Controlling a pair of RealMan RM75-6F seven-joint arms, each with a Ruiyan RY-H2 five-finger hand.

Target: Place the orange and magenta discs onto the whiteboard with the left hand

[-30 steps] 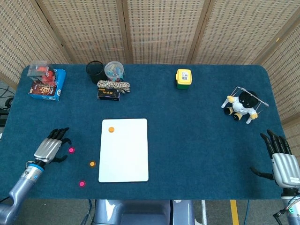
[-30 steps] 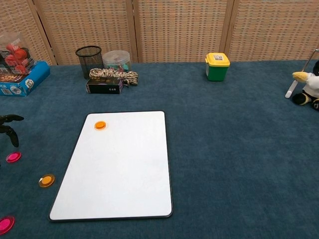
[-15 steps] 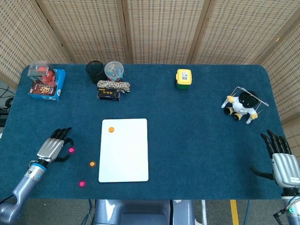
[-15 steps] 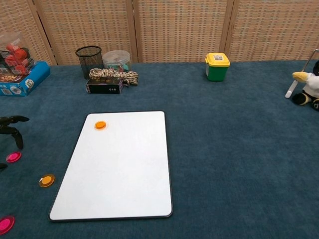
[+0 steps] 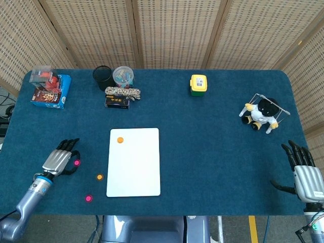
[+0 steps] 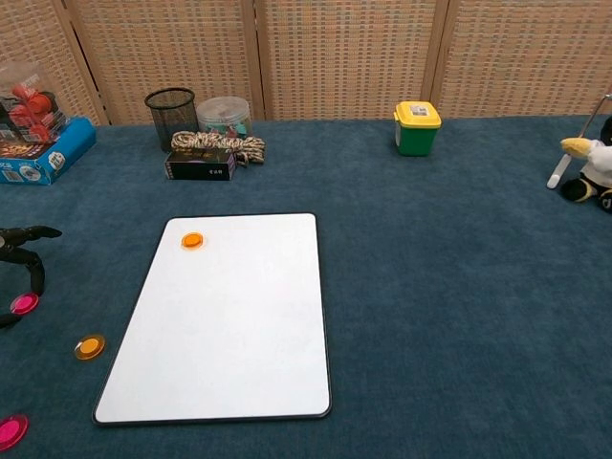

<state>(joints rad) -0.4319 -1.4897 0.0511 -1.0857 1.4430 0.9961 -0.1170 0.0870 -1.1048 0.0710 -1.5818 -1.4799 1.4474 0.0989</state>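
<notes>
While the right hand [image 5: 305, 178] lies idle at the near right corner of the table, fingers spread and holding nothing, the left hand [image 5: 61, 159] has crept a little rightward over the last second and now sits right over the magenta disc [image 5: 77, 162] near the table's left edge. In the chest view its dark fingertips [image 6: 34, 275] arch down around that disc [image 6: 23, 304], closer than they were, but the disc lies flat on the cloth; the fingers are partly curled and apart, with the disc pinched between thumb and index fingertip.

One orange disc [image 5: 120, 139] already rests on the far left corner of the whiteboard [image 5: 136, 167]. Off the board remain a second orange disc [image 5: 99, 176], just beside the board's left edge, and another magenta disc [image 5: 88, 198] nearer the front edge.

That small shift reads as the start of a pick: next is likely lifting the disc by its thin rim, which may slide if pinched unevenly.
</notes>
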